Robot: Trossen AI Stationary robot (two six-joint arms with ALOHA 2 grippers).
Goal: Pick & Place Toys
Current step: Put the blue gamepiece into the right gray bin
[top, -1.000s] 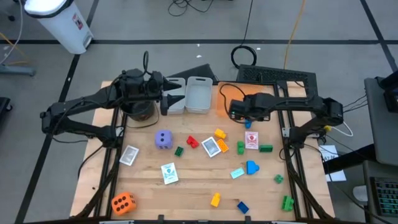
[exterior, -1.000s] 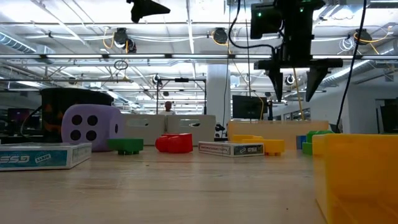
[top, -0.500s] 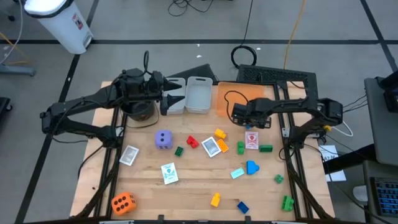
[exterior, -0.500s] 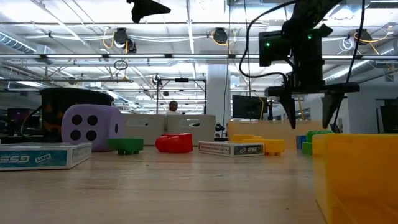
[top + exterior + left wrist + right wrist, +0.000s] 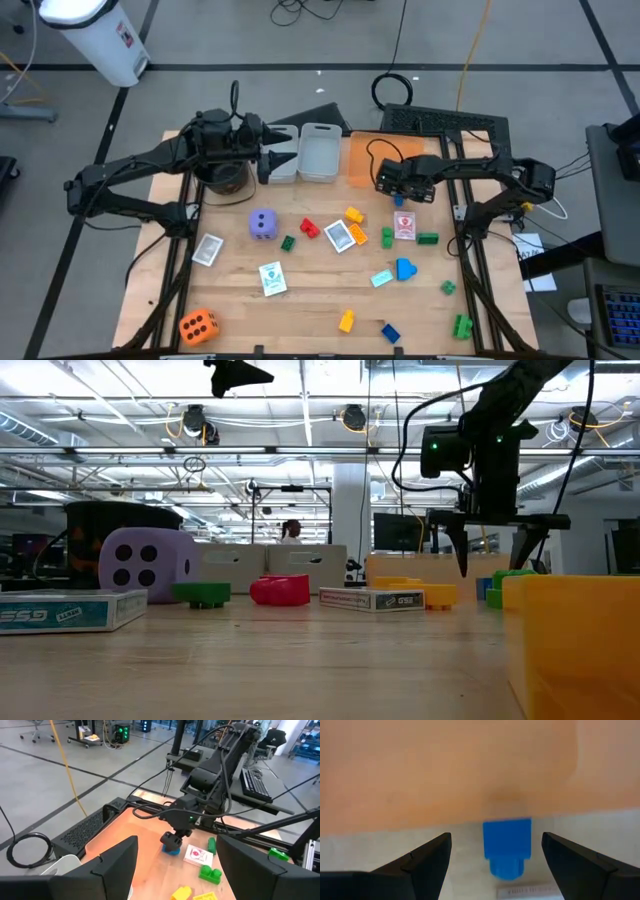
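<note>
High view: right gripper (image 5: 401, 198) hangs over the near edge of the orange tray (image 5: 362, 160), fingers spread, pinching nothing. A blue brick (image 5: 399, 197) sits right under it, mostly hidden by the arm. A picture card (image 5: 404, 227) lies just past it on the table side, a green brick (image 5: 427, 238) beside that. The left gripper (image 5: 283, 148) waits over the grey bins (image 5: 319, 152), fingers also spread and empty, well away from the toys.

Low view: right gripper (image 5: 493, 546) points straight down, tips apart and close to the table, with air between them. Purple dice (image 5: 148, 564) and red brick (image 5: 280, 590) are far off to the side.

Left wrist view: the right gripper (image 5: 171, 841) stands directly above the blue brick (image 5: 172, 850), card (image 5: 195, 855) just beside.

Right wrist view: the blue brick (image 5: 507, 846) lies centred between the two fingers (image 5: 426, 860), just outside the tray edge, not touched yet.

Risk: the brick lies right beside the tray lip; a descent that comes down off-centre could tip it, nudge it onto the card, or catch a fingertip on the tray edge.
</note>
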